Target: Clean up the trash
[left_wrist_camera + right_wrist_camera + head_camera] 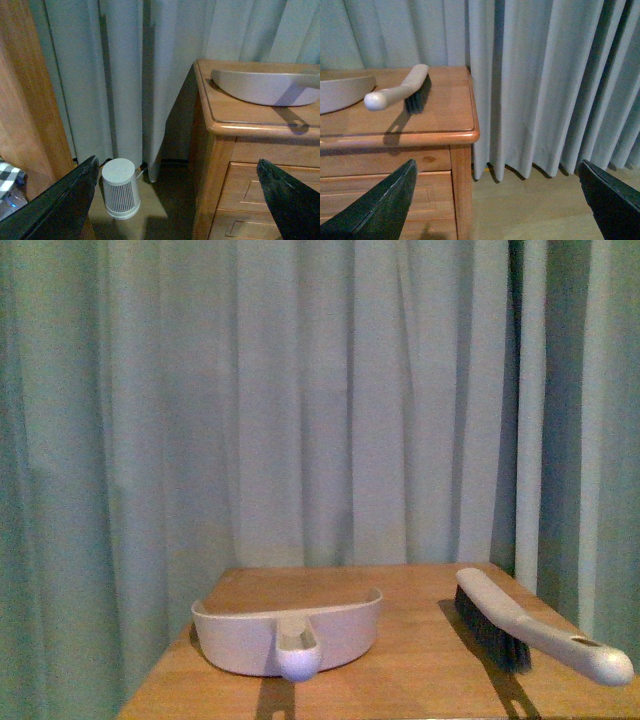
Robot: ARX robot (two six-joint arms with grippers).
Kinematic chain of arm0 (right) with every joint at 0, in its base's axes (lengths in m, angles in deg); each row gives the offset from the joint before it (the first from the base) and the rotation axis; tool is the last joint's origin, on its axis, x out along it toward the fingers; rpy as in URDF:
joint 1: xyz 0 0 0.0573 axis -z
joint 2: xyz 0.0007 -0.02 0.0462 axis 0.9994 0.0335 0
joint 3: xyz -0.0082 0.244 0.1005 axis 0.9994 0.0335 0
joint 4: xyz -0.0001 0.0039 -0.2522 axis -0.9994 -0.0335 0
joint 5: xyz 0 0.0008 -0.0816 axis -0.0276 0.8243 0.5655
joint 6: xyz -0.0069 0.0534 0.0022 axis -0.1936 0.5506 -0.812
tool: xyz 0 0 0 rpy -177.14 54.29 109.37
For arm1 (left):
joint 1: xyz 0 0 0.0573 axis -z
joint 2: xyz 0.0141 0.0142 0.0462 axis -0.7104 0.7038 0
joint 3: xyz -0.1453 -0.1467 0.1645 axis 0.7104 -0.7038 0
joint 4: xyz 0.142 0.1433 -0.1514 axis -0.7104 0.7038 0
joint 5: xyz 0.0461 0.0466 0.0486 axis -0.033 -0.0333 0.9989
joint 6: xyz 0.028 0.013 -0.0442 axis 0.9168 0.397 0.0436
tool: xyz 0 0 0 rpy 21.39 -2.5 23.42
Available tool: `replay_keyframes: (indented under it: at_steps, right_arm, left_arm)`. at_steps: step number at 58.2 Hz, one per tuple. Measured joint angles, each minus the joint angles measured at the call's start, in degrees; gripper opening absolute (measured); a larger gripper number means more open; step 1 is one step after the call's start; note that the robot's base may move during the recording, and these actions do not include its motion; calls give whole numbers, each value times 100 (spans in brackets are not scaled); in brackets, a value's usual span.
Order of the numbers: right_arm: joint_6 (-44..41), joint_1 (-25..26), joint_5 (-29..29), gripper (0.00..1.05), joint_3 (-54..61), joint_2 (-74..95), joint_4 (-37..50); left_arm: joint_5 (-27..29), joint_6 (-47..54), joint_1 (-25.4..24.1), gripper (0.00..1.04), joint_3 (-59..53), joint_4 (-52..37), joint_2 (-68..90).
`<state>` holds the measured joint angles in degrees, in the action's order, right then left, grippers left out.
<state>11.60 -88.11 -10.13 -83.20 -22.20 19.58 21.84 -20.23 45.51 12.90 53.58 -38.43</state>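
Fingers (55, 210) of the left hand (176, 164) are standing wide apart, two dark tips showing in the left wrist view, and they are gripping nothing and touching nothing; this hand is hanging off the left side of the wooden surface (420, 680), over the floor (165, 210); fingers (375, 210) of the right hand (497, 165) are standing just as wide apart, likewise empty and clear of everything, off the right side of the same surface; one pale dustpan (290, 635) is sitting on the left part of the surface, its open mouth facing the curtain (300, 390) and its short handle pointing toward the front camera; one brush (530, 625) is lying on the right part, resting on its dark bristles, well apart from the dustpan, its pale handle running toward the front right corner, with one small hole showing near the handle's end; the trash is not showing in any of the three views, so its place cannot be told; one small white cylinder (120, 192) with a slatted side is standing on the floor, just in front of the curtain and near the left side of the cabinet; two drawer fronts (270, 190) are showing beneath the top in the left wrist view.
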Motion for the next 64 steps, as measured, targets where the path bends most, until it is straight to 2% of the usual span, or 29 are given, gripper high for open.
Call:
replay_keyframes:
  at_steps: [6,9,12,19,26,28,39,44,55,64]
  right_arm:
    - [0,0,2,97,2,0,0]
    - [0,0,0,97,2,0,0]
    - [2,0,2,97,0,0,0]
    - [2,0,2,97,2,0,0]
    - [0,0,0,97,0,0,0]
    - [0,0,2,97,0,0,0]
    - [0,0,0,97,0,0,0]
    - [2,0,0,97,0,0,0]
    - [0,0,2,97,2,0,0]
    - [0,0,0,97,0,0,0]
  left_arm:
    - [0,0,0,97,0,0,0]
    - [293,-232,50,97,81,249,129]
    - [496,-516,81,97,243,323,691]
    - [164,-214,262,97,1333,-177,2682]
    - [289,649,802,97,2855,219,4266]
    - [483,839,1115,97,3654,616,4944]
    - [1084,555,2330,97,6264,2208,6861]
    - [1340,269,2835,97,7141,2583,7643]
    - [1792,-280,3464,97,8277,2859,8972]
    - [1978,-752,3554,97,8817,3003,9735]
